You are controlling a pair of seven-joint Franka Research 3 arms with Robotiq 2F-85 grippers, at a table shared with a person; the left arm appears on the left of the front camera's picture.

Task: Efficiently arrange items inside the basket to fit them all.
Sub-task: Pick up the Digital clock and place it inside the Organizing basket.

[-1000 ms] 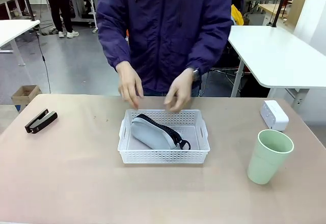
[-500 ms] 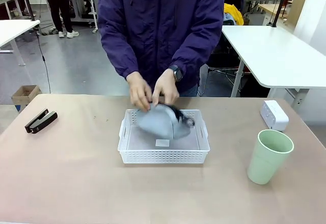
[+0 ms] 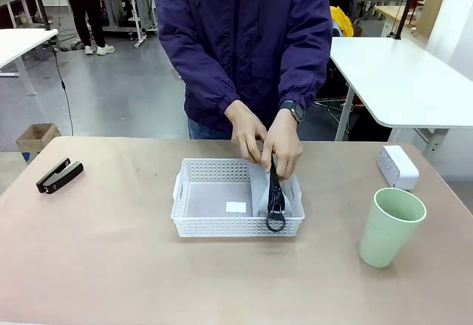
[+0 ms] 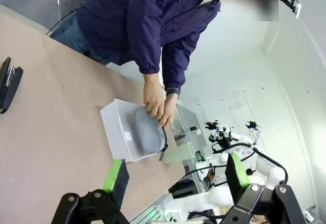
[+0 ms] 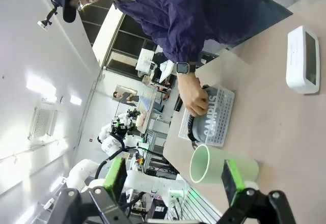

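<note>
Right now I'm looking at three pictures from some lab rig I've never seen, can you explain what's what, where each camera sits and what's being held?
The wide picture comes from a fixed camera on the robot's side of a tan table, facing a person. The other two come from cameras on the robot's wrists: the black fingers with green pads at the bottom are the left gripper and right gripper, both open and holding nothing. On the table sit a white perforated plastic basket, a black stapler, a pale green tapered cup and a small white box. The person's hands hold a grey pouch with a black zipper on edge inside the basket, at the end nearer the cup.
</note>
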